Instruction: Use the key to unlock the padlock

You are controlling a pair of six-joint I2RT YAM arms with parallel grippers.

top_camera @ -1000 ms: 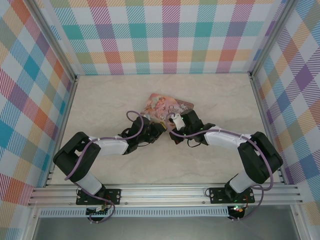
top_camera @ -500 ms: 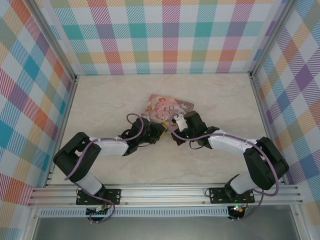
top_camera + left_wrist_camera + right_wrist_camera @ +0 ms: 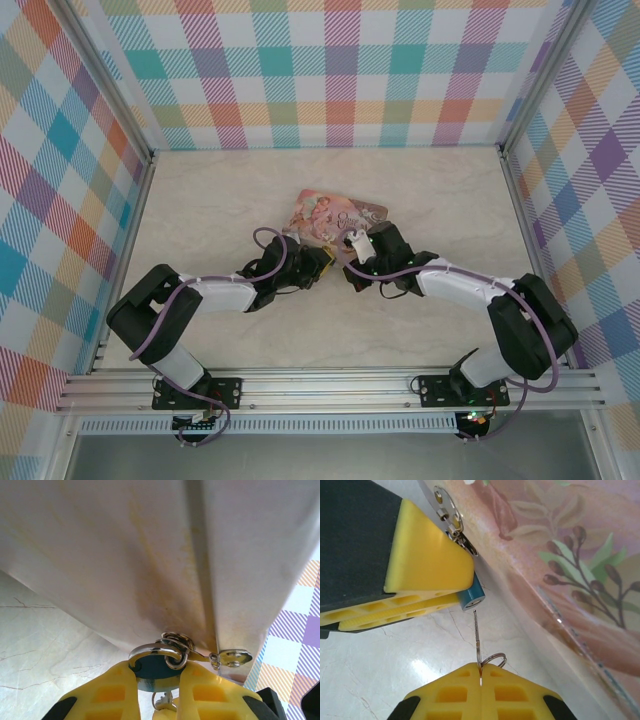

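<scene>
The right tool (image 3: 481,674) is pressed together on the key (image 3: 477,632) and pinches its ring end. The key sticks straight out from the tool like a thin pin. The padlock (image 3: 472,598) sits just past the key's tip, with its flat blue end facing the key. The left tool (image 3: 157,682) pinches the padlock from both sides, right beside the pink tin (image 3: 560,555). I think the key must go straight ahead. The right wrist view shows the key and the little gap. The left wrist view shows the shackle (image 3: 145,650) hooked into small rings (image 3: 178,647) on the tin.
</scene>
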